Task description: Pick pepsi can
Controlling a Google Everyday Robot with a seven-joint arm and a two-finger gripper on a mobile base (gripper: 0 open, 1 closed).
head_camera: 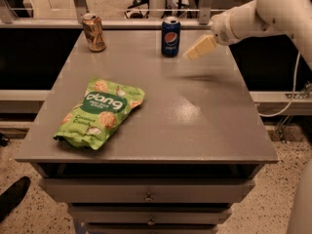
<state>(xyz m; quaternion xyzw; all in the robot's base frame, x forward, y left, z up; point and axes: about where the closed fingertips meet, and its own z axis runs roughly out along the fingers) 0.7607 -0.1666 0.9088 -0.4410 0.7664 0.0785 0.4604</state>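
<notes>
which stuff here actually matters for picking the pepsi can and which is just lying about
For the job:
- small dark blue pepsi can with a silver top, upright at the back of the grey table
- cream-coloured pincer, in the air just right of it

Lying about:
- gold-brown drink can, back left corner
- green crinkly snack bag, flat, front left
</notes>
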